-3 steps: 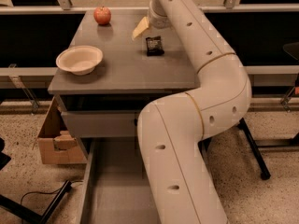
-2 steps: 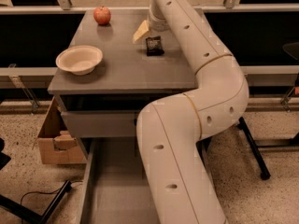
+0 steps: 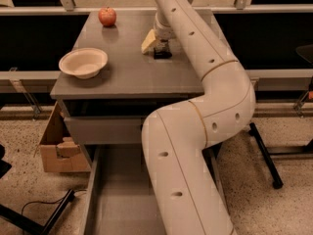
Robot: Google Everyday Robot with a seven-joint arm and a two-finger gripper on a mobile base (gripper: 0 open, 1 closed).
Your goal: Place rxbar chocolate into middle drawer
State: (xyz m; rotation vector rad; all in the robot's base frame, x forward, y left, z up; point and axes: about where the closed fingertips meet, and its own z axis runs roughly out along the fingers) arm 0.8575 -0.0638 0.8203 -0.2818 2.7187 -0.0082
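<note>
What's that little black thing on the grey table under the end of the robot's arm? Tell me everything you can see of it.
It is a small flat dark bar in a black wrapper, lying on the grey tabletop about halfway back, not yet in the open grey drawer below. Only its near edge shows. The robot's gripper is directly over it, hiding the rest; contact cannot be told. The gripper's pale yellow finger is just left of it.
</note>
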